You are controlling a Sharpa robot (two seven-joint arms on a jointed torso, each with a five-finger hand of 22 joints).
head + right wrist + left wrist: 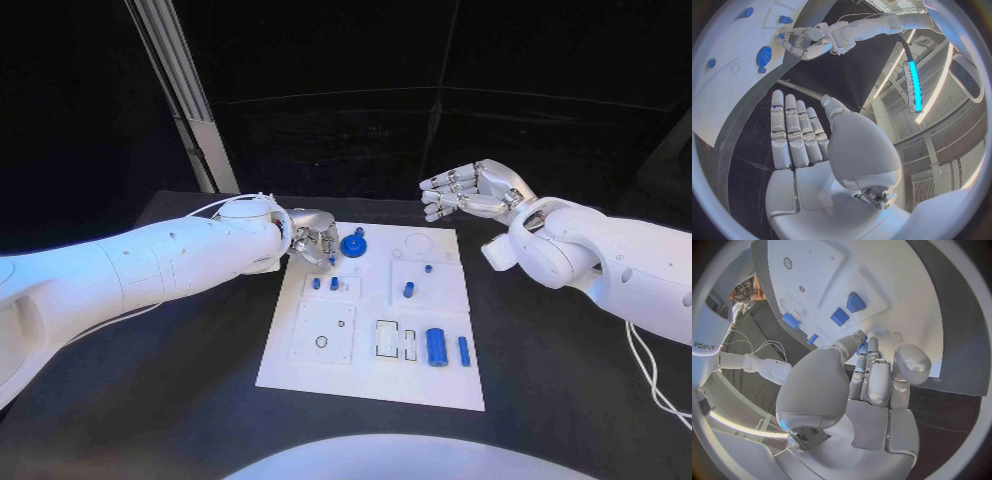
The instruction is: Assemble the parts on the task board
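left robot hand (307, 243) pinches a small blue part (330, 260), axis unclear; right robot hand (469, 190) open, empty.

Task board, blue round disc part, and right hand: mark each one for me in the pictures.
task board (296, 372): head view, bare near-left corner of the white plate.
blue round disc part (353, 246): head view, middle of the disc.
right hand (464, 191): head view, middle of the hand.

Left robot hand (310, 243) crowds the task board's (368, 380) far-left corner (seemingly touching).
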